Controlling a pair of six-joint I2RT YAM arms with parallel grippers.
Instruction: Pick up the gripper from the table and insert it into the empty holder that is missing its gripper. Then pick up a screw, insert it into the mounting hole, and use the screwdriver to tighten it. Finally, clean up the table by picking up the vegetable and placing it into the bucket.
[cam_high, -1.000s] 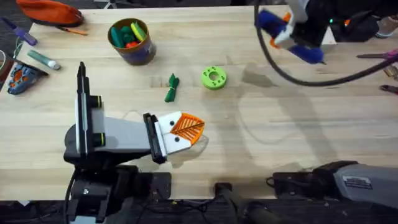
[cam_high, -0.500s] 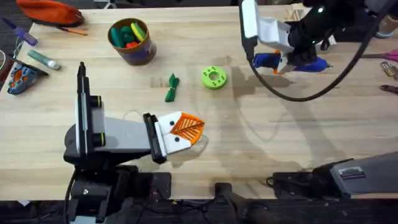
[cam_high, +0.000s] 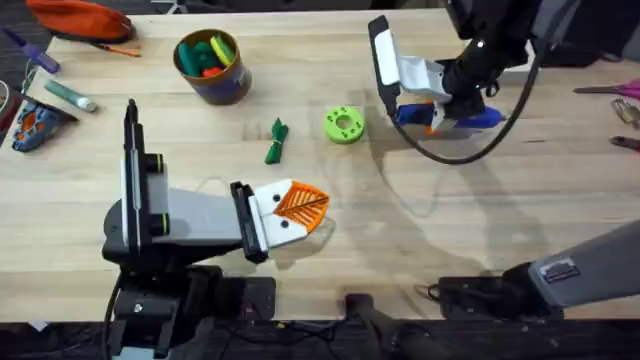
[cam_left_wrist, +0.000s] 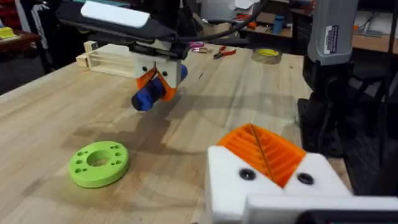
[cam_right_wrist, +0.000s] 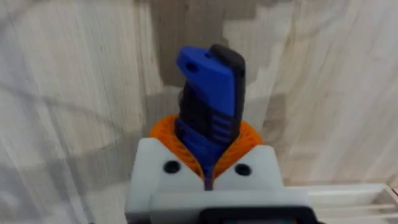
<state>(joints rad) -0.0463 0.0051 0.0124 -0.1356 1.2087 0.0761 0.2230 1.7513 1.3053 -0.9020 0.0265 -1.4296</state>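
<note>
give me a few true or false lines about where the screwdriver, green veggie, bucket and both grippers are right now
1. The right gripper holds the blue screwdriver. True.
2. The vegetable is inside the bucket. False: it lies on the table, between the bucket and the lime-green disc.
3. The left gripper rests low near the table's front edge with its orange fingers together and nothing between them. True.
4. The screwdriver lies flat on the table. False: it is gripped and held above the wood, as the left wrist view shows.
5. The bucket has colourful toy pieces in it. True.
6. The lime-green disc sits in the left gripper. False: it lies on the table, apart from both grippers.
</note>
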